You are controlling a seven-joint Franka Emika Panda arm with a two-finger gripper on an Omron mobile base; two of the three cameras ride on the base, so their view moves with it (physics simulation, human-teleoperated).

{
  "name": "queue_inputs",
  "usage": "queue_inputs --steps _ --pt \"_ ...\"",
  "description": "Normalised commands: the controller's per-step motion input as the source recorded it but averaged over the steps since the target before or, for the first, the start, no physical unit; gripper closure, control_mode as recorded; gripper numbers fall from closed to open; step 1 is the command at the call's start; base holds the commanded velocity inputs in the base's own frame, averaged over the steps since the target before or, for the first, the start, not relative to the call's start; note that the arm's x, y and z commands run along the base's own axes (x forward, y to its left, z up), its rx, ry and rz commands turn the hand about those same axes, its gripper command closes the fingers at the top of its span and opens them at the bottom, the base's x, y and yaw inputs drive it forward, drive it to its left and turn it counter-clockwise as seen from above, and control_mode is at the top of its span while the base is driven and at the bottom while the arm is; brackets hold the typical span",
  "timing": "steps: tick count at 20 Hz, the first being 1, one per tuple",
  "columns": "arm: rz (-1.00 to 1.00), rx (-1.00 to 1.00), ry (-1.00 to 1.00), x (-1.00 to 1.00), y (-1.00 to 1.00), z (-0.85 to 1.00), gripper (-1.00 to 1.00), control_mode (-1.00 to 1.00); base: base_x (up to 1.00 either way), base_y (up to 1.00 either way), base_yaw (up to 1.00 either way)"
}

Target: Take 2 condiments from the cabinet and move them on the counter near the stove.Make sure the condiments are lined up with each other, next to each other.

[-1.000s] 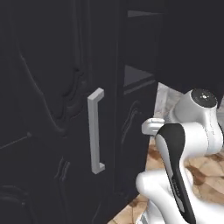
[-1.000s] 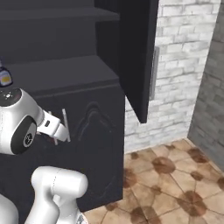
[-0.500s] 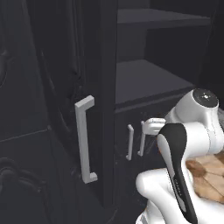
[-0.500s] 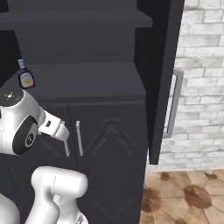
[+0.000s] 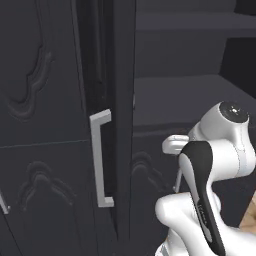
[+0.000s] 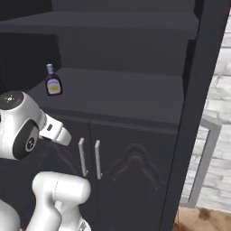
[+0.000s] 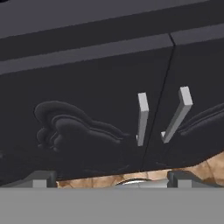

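I can see one bottle (image 6: 53,84), dark with a yellow label and a pale cap, standing upright on the lower shelf (image 6: 131,97) of the open cabinet (image 5: 50,90), toward its left end in the right base view. The task wants two; I count only this one from here, and the second is out of my sight.

I judge the bottle light and rigid, probably smooth-sided and a bit slippery, and easy to tip because it is narrow. I would take it around the body at the label, below the neck, with the fingers square to it.

In the hand view I see two short grey handles (image 7: 142,118) on the low doors beneath the shelf, side by side. The claw (image 7: 111,180) shows only its two tips at the bottom corners, set wide apart with nothing between them.
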Motion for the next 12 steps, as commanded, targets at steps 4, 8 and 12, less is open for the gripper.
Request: queue_inputs --steps 4,8,12 --pt "0.00 0.00 0.00 0.00 0.00 0.00 -1.00 1.00 0.28 -0.40 0.44" --pt "0.00 0.00 0.00 0.00 0.00 0.00 -1.00 1.00 0.37 -0.40 0.39" --pt "0.00 0.00 0.00 0.00 0.00 0.00 -1.00 1.00 0.48 -0.29 0.29"
